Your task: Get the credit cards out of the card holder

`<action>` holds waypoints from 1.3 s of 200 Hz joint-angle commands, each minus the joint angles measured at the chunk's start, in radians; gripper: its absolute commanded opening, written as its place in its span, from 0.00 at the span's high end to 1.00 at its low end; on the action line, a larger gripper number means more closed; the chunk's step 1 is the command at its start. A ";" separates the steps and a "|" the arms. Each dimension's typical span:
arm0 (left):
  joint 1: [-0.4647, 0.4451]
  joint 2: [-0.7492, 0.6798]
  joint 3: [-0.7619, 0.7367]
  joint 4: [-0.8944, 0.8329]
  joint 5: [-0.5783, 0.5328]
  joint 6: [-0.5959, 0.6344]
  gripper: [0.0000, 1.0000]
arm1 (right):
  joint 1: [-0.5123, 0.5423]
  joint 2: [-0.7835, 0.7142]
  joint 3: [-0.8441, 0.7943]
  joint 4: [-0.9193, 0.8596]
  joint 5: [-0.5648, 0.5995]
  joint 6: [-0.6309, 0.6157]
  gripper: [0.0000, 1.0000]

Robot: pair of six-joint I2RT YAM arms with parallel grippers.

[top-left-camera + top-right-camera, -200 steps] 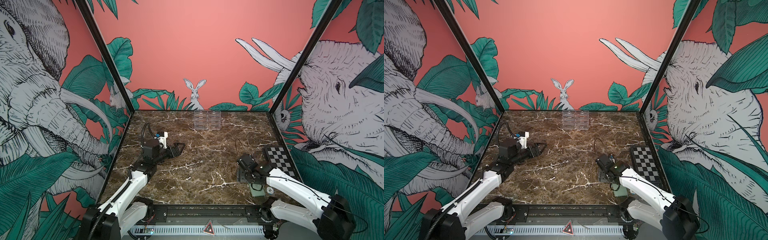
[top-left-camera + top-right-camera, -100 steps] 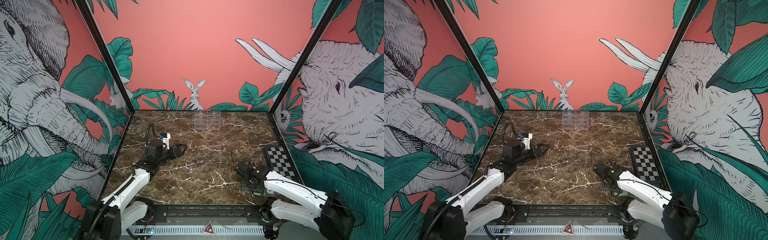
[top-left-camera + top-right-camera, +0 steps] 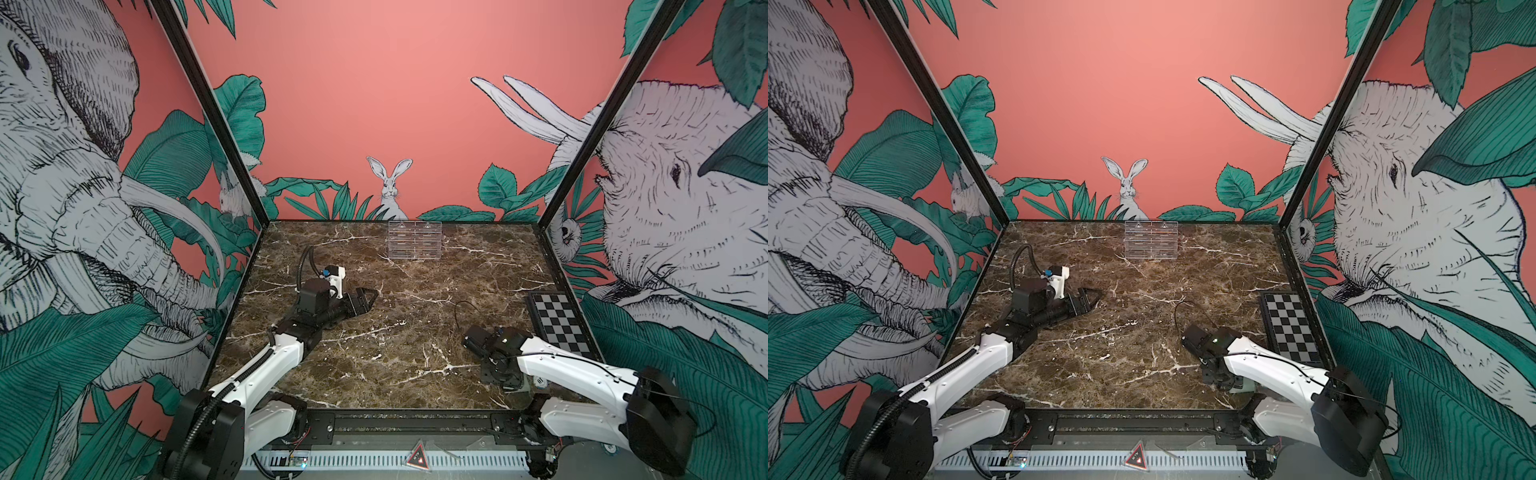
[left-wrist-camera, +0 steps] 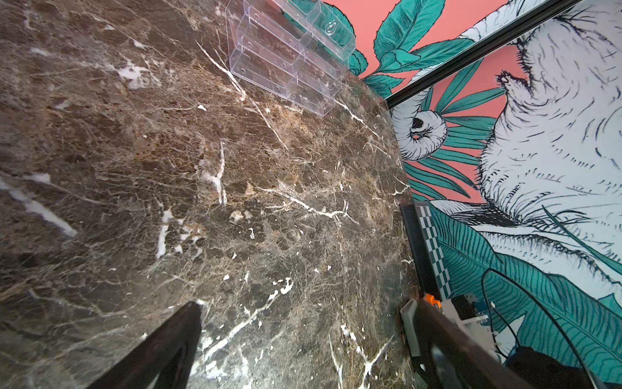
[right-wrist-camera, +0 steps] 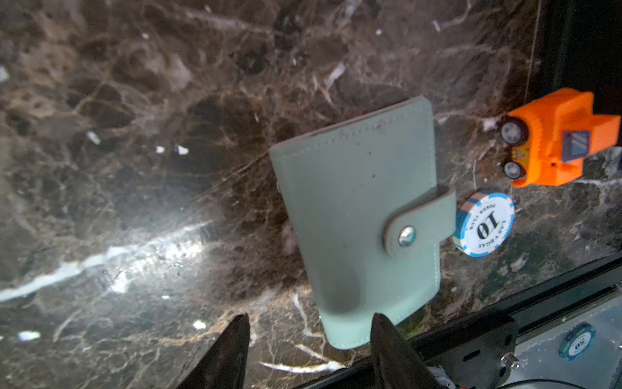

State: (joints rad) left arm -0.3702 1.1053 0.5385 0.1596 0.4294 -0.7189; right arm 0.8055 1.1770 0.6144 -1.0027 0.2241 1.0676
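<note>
- Card holder [image 5: 360,219] is seen lying flat and closed on the brown marble tabletop [image 5: 134,168], with its tab fastened over the pale green cover by a metal snap.
- It is placed at the front right of the tabletop, close to the black front rail [image 5: 471,333], and in both top views it is largely hidden under the right arm.
- The right hand [image 5: 309,320] is lowered over the near end of the holder, which is framed between the two dark fingers [image 5: 387,347]. The fingers are partly spread: one is set at the holder's edge and a gap is left beside the other, so nothing is gripped.
- The left hand [image 3: 368,296] is spread wide and empty, well above bare marble on the left side, well apart from the holder.
- A blue-and-white poker chip [image 5: 483,224] marked 10 is found just beside the tab, and an orange toy vehicle [image 5: 558,138] is seen near it.
- A clear acrylic stand [image 3: 414,240] is set at the back wall, and a checkered board [image 3: 559,322] is laid along the right edge.
</note>
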 commanded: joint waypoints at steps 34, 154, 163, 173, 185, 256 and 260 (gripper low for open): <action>-0.013 0.050 0.003 0.108 0.024 -0.027 0.02 | 0.011 0.052 0.043 -0.042 0.081 0.109 0.39; -0.033 0.154 0.020 0.241 0.095 -0.055 0.02 | 0.008 0.008 0.012 0.044 0.135 0.374 0.23; -0.033 0.156 0.017 0.244 0.097 -0.056 0.03 | 0.008 0.001 0.001 0.053 0.141 0.396 0.23; -0.033 0.157 0.015 0.247 0.098 -0.057 0.02 | 0.005 0.000 0.001 0.027 0.170 0.417 0.22; -0.033 0.156 0.012 0.247 0.100 -0.057 0.03 | 0.000 -0.005 0.007 0.011 0.188 0.426 0.21; -0.035 0.166 0.006 0.264 0.098 -0.070 0.03 | -0.047 -0.005 -0.061 0.133 0.132 0.433 0.19; -0.036 0.165 0.007 0.263 0.098 -0.071 0.03 | -0.048 -0.005 -0.073 0.143 0.127 0.438 0.19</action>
State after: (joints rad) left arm -0.3988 1.2682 0.5396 0.3904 0.5167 -0.7757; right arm 0.7681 1.1805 0.5972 -0.9150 0.3832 1.4738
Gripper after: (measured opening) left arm 0.976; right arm 0.807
